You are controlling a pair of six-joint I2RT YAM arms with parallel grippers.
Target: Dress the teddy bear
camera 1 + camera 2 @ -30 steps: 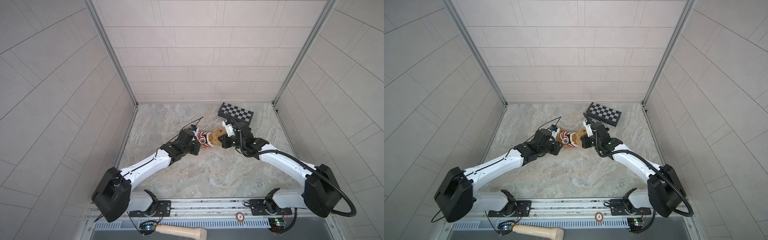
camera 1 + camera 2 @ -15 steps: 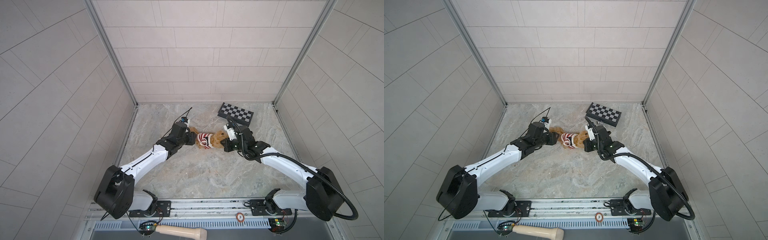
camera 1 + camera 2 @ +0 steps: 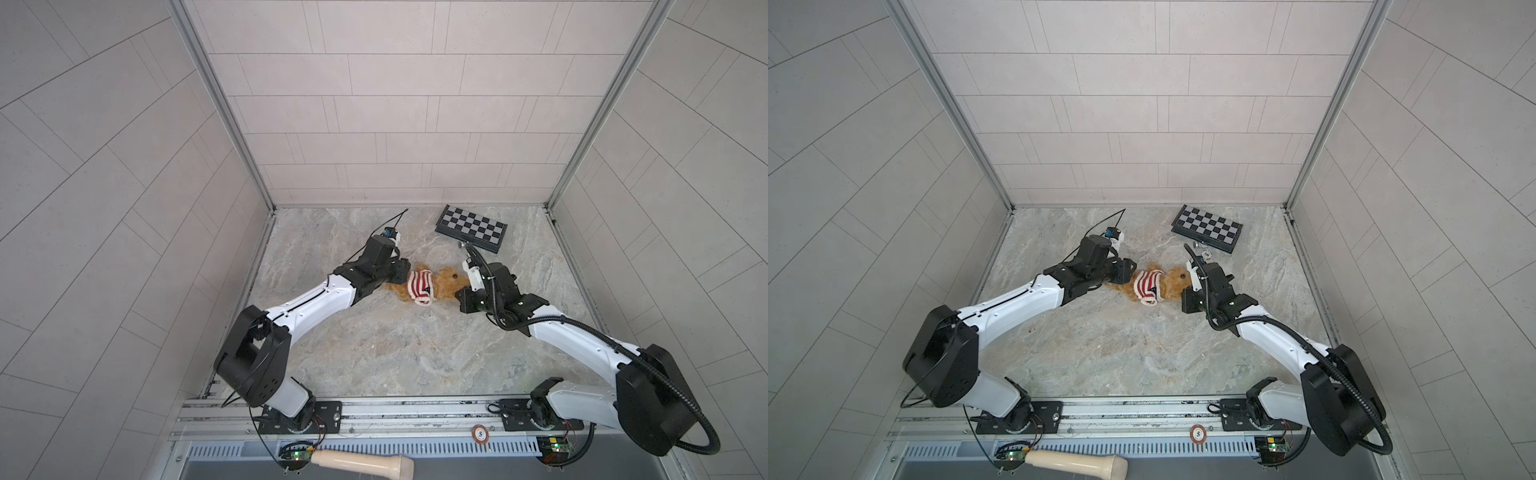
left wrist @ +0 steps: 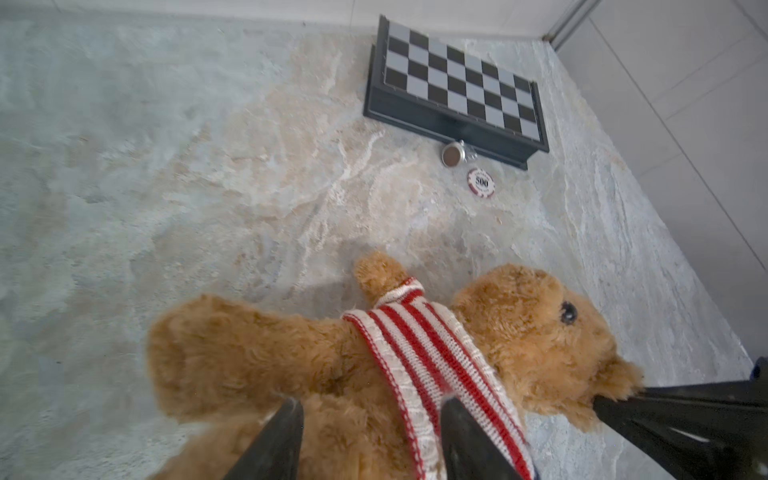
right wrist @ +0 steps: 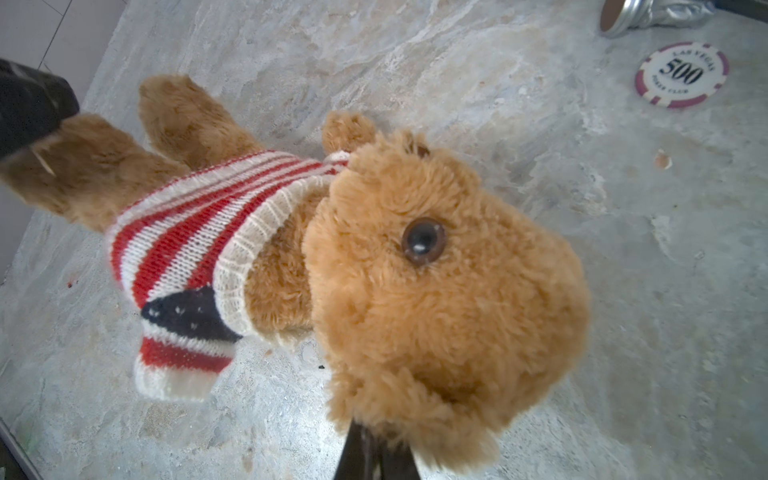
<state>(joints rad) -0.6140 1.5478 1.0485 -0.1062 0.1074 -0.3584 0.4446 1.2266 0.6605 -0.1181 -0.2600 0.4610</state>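
While the right gripper pinches the teddy bear's head, the left gripper gapes astride its rump.

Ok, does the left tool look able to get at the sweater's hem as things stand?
Probably yes. The left tool stands open over the legs of the teddy bear, with the hem of the sweater uncovered beside one finger. The right tool grips the head, well clear.

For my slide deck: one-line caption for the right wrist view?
The right gripper pinches the teddy bear by its head, striped sweater covering its torso.
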